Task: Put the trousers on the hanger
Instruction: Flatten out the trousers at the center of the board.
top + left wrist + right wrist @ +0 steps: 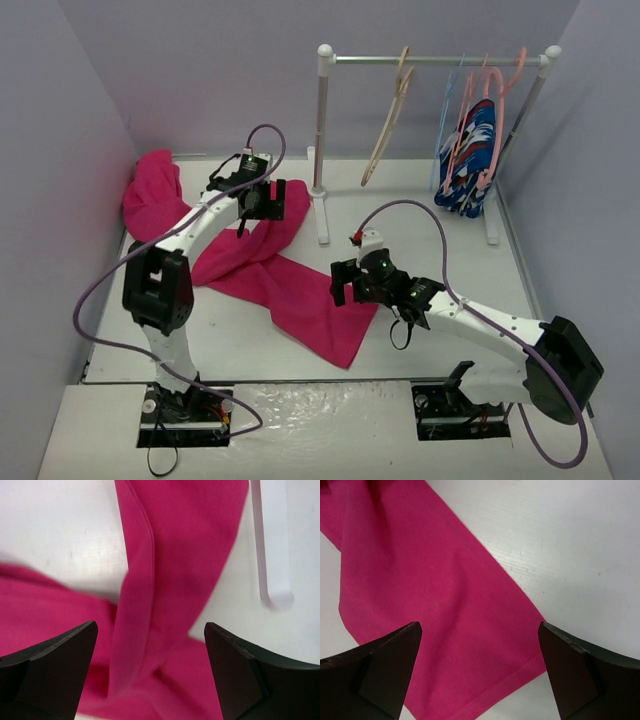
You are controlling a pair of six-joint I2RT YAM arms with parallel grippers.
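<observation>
Right gripper jaws spread over trousers hem, mid-table. Left gripper jaws spread above folded leg, 11 o'clock. Hanger hung on rail, 1 o'clock. Risk: single-layer pinch, so cloth could sag and slide off hanger.

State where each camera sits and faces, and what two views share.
Top external: above and behind the arm bases, looking down at white table, both arms, bright magenta-pink cloth trousers, pale beige wooden hanger.
Left wrist: on left arm, facing down at a trouser fold and white rack foot; open left end effector shows.
Right wrist: on right arm, facing down at the trouser hem; open right end effector shows.
Shared: both wrist views show the trousers.
</observation>
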